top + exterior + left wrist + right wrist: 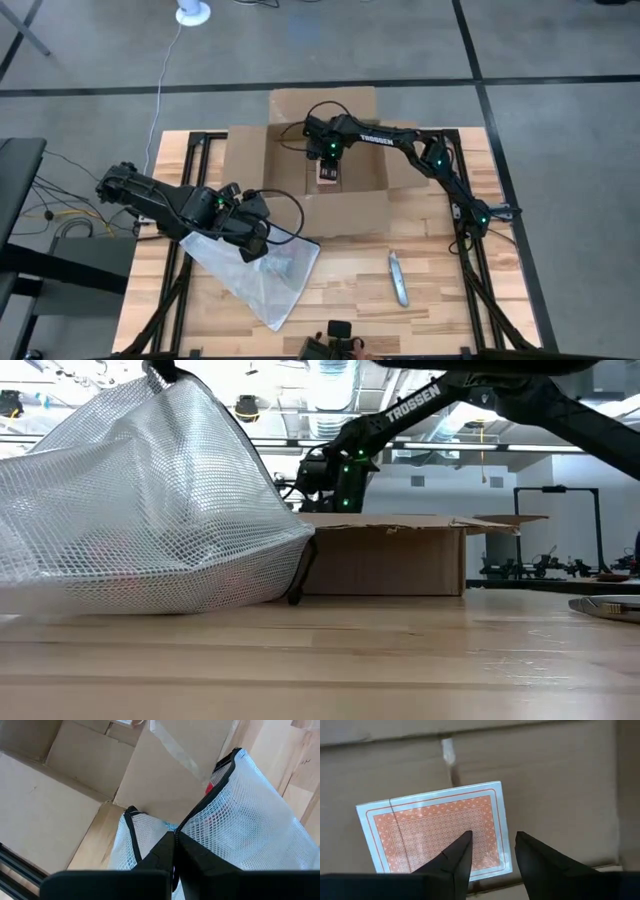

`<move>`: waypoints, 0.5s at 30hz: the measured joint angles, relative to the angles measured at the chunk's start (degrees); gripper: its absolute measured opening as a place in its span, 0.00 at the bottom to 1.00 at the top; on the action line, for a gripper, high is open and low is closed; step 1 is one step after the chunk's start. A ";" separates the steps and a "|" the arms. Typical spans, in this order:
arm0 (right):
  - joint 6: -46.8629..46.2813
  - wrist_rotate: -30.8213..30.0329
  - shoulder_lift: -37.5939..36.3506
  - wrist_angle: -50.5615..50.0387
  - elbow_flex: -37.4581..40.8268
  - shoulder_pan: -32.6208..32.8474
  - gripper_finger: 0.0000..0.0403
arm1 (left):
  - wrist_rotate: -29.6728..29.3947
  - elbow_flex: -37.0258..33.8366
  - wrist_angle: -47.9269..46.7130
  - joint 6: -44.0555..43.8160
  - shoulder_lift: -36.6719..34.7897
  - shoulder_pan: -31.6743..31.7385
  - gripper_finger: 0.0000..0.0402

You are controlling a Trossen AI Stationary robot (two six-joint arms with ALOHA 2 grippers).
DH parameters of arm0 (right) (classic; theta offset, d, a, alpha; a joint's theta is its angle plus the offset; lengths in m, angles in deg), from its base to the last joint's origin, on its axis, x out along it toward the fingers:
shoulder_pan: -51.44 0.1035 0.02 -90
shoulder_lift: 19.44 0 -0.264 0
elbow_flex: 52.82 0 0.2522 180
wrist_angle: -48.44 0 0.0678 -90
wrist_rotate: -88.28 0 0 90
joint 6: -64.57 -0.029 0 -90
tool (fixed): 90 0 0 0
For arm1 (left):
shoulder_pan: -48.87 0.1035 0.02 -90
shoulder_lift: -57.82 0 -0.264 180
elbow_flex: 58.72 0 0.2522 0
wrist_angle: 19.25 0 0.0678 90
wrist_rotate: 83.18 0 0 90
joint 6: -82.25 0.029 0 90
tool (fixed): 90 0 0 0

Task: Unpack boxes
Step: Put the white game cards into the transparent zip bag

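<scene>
Since box [322,160] sits opened mid-surface, right end effector [492,851] dips inside, fingers apart over card deck [437,827], set to grab. Left end effector [174,851] beside box, clamped on mesh bag [258,268] rim, likely holding it ready.

Matt corrugated cardboard box [345,205]

The right arm reaches from the table's right edge toward its far side, its gripper [492,851] pointing down with fingers parted. The left arm stretches in from the left — its gripper [175,851] has its fingers pressed together.
</scene>
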 joint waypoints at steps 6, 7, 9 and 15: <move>-2.42 -0.55 0.28 -4.38 -3.51 -0.89 0.30 | -0.01 0.00 0.18 -0.02 0.00 0.00 0.00; -1.96 -0.63 0.28 -5.98 -4.71 -0.89 0.30 | -0.02 0.00 0.20 -0.02 0.00 0.00 0.00; -0.98 -0.59 0.25 -9.03 -7.18 -0.83 0.30 | -0.02 0.00 0.20 -0.02 0.00 0.00 0.00; -0.52 -0.35 0.25 -11.82 -11.10 -0.82 0.30 | -0.02 0.00 0.37 0.15 0.00 0.00 0.00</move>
